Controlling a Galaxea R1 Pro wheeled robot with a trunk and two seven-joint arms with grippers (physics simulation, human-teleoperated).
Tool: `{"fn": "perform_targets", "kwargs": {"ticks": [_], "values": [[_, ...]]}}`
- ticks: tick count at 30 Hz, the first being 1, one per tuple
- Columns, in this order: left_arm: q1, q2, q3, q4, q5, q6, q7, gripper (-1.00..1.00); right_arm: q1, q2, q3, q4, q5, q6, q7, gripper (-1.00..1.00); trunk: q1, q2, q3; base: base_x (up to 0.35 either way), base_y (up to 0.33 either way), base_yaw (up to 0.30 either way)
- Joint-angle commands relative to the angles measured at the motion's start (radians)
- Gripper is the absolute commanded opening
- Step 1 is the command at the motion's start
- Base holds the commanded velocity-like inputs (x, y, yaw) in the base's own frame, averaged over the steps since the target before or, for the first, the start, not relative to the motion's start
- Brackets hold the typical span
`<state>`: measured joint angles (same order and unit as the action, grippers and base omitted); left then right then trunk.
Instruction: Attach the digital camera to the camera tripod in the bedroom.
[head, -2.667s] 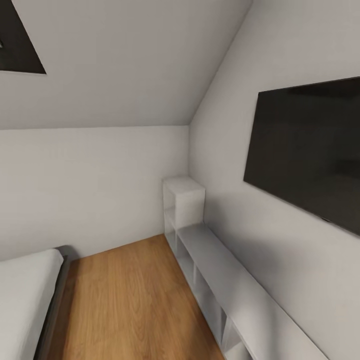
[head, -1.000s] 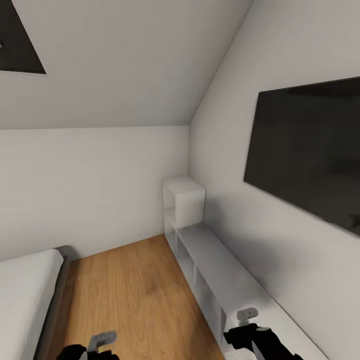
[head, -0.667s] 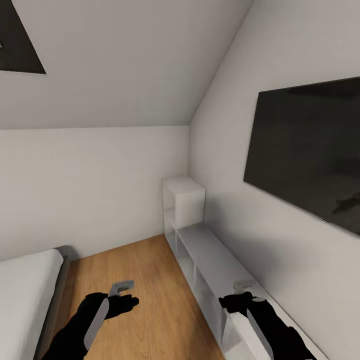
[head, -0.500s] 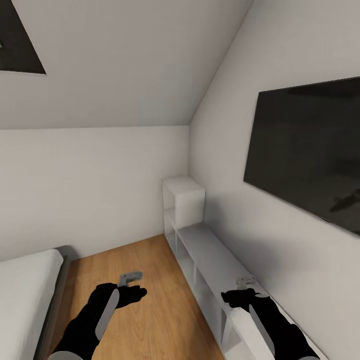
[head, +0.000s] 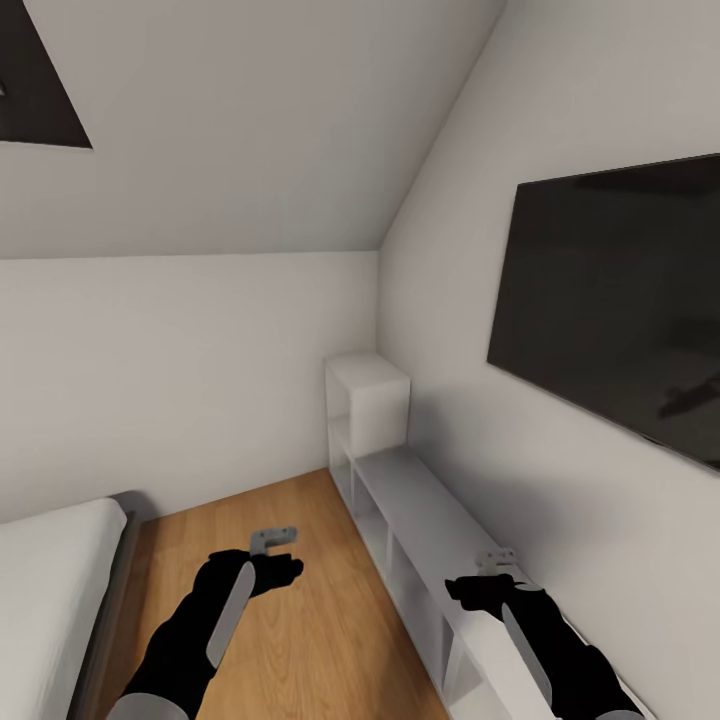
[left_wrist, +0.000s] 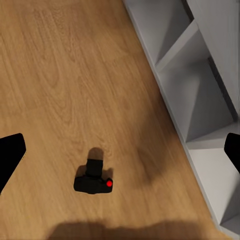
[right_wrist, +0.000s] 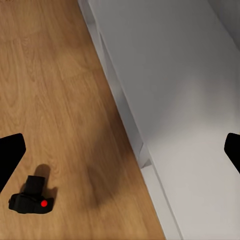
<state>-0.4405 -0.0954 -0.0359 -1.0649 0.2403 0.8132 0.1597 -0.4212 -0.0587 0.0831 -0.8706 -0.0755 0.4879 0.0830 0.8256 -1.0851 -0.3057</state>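
The digital camera (left_wrist: 93, 181) lies on the bedroom's light wood floor (head: 310, 640), black with a red button on top; it also lies low in the right wrist view (right_wrist: 31, 200). My left gripper (head: 272, 540) hangs above the floor, open, with its dark fingertips (left_wrist: 10, 160) far apart and nothing between them. My right gripper (head: 495, 560) is raised over the low white shelf (head: 430, 515), also open, fingertips (right_wrist: 10, 155) wide apart. The digital camera sits on the floor well below both grippers. The camera tripod is out of view.
A long low white shelf unit with a taller cube (head: 368, 400) runs along the right wall under a black wall screen (head: 620, 300). The grey bed with white mattress (head: 50, 590) stands at the left. A dark-framed skylight (head: 35, 90) sits in the sloped ceiling.
Both arms have come up from below the picture and reached forward, the left over the floor, the right over the shelf. The room has not shifted.
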Motion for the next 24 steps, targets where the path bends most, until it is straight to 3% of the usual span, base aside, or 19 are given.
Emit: {"fn": "perform_targets", "kwargs": {"ticks": [1, 14, 24], "values": [[-0.001, 0.0, -0.005, -0.005, 0.012, 0.002, 0.01, 1.0, -0.001, -0.001, 0.002, -0.002, -0.008, 0.005, -0.001, 1.0, 0.0, -0.001, -0.001, 0.0, 0.0, 0.0], [-0.001, -0.001, -0.01, -0.026, 0.009, -0.003, 0.013, 1.0, -0.001, 0.001, 0.005, -0.003, -0.011, 0.002, 0.005, 1.0, 0.0, -0.001, -0.001, 0.0, 0.0, 0.0], [-0.001, -0.002, -0.009, -0.042, 0.008, -0.003, 0.019, 1.0, -0.001, 0.022, 0.008, -0.004, -0.009, 0.0, 0.007, 1.0, 0.0, -0.001, -0.001, 0.0, 0.0, 0.0]]}}
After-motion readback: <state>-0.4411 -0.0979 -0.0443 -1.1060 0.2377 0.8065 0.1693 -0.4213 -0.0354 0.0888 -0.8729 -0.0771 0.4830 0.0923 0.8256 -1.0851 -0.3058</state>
